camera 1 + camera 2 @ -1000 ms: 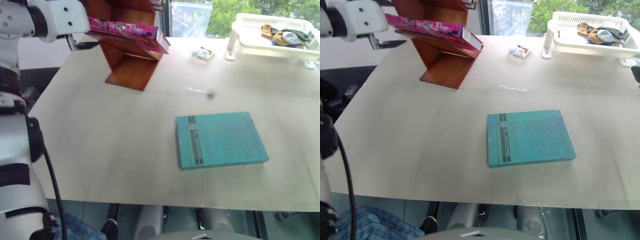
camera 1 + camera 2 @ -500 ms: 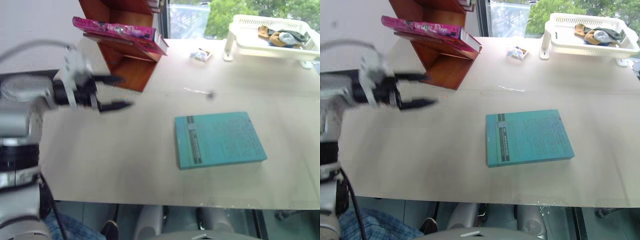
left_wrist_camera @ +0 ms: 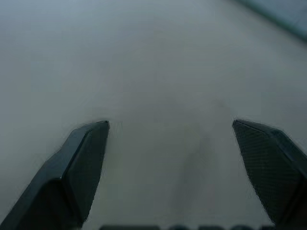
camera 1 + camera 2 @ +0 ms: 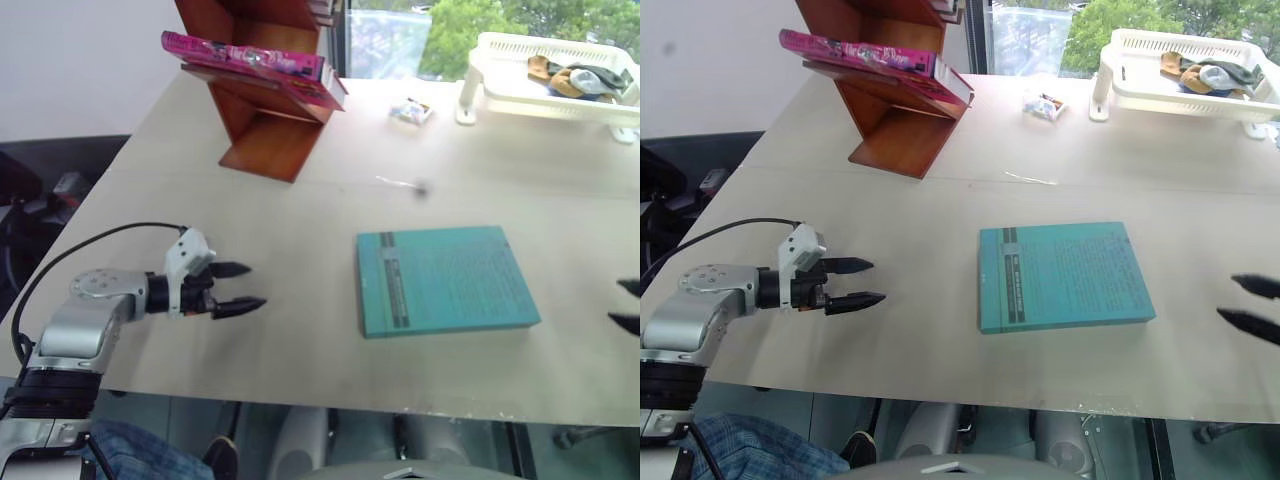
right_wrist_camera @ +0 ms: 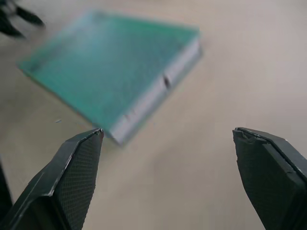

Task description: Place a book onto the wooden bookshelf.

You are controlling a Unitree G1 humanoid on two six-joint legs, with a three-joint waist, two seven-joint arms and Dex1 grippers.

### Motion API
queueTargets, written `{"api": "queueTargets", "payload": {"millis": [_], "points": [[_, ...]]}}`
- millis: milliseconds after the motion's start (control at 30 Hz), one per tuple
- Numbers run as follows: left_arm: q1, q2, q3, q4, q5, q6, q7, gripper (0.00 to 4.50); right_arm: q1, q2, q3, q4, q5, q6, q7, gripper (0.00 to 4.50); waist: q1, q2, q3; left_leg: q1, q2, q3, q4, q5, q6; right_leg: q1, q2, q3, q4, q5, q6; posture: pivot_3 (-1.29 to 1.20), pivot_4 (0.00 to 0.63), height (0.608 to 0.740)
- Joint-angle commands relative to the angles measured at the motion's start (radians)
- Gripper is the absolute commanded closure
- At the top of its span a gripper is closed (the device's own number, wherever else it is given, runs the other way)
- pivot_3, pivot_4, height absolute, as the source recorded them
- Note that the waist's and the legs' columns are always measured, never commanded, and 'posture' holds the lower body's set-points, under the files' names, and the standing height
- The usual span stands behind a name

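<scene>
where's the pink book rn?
The pink book lies on a slanted board of the wooden bookshelf at the table's far left, well beyond the teal book.

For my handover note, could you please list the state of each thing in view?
Pink book: lying on the wooden bookshelf.
Teal book: closed, flat on the table.
White tray rack: holding cloths.
Left tool: open, empty.
Right tool: open, empty.
</scene>
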Motion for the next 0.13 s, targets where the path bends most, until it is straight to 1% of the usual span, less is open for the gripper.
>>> {"api": "queueTargets", "payload": {"millis": [33,67,133], "points": [[0.030,-0.016,0.029,0.010,-0.012,-0.009,0.013,0.05,-0.001,-0.021,-0.005,0.114,-0.073,-0.112,-0.013,0.08,-0.003,0.001,-0.001,0.001,0.000,0.001,0.000,0.000,0.000,0.001,0.000,0.001,0.000,0.000,0.000,0.00,0.150,0.740],[0.031,-0.023,0.040,0.004,-0.021,-0.014,0.020,0.05,0.002,-0.026,-0.001,0.138,-0.090,-0.135,-0.011,0.08,-0.002,0.001,0.000,0.004,0.000,0.001,-0.001,0.000,0.000,0.003,0.000,0.001,0.000,0.000,0.000,0.00,0.150,0.740],[0.021,-0.036,0.058,-0.005,-0.034,-0.015,0.032,0.05,-0.004,-0.033,0.008,0.175,-0.116,-0.164,-0.015,0.08,-0.003,0.000,0.000,0.015,0.000,0.001,-0.005,0.000,0.000,0.013,-0.001,0.002,-0.003,0.000,-0.001,0.00,0.150,0.740]]}}
